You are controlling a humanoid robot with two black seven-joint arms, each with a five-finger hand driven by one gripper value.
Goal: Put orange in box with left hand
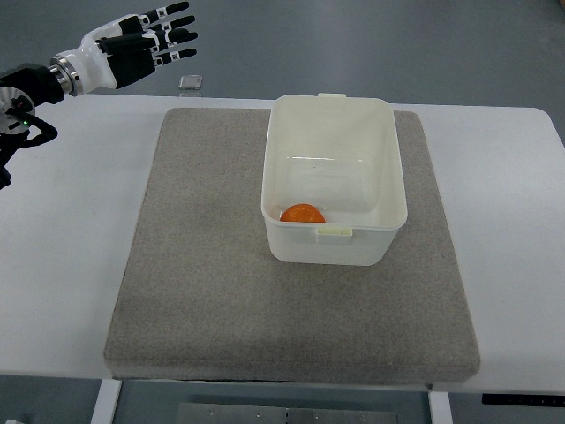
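- we see the orange (302,213) lying inside the box (388,159), on its floor against the near wall, a little towards the left corner; only its upper part shows over the rim.
- the box sits upright and open on a grey mat (203,265), which lies on the white worktop (71,265); we judge the mat is there to stop the box sliding and to soften contact.
- our left hand (141,44) hangs at the far left corner of the view, beyond the worktop's far edge and well apart from the box; its arm comes in from the left edge.
- its fingers (172,35) are stretched out and spread, holding nothing, pointing to the right.
- we read that released, raised pose as a hand parked clear of the work, so that nothing brushes the box or shades the fruit.
- we judge the task as good as done: the fruit rests in the box and nothing is in the hand.
- a small clear object (191,84) lies at the worktop's far edge, just beyond the mat; we cannot tell what it is.
- the right arm does not show.
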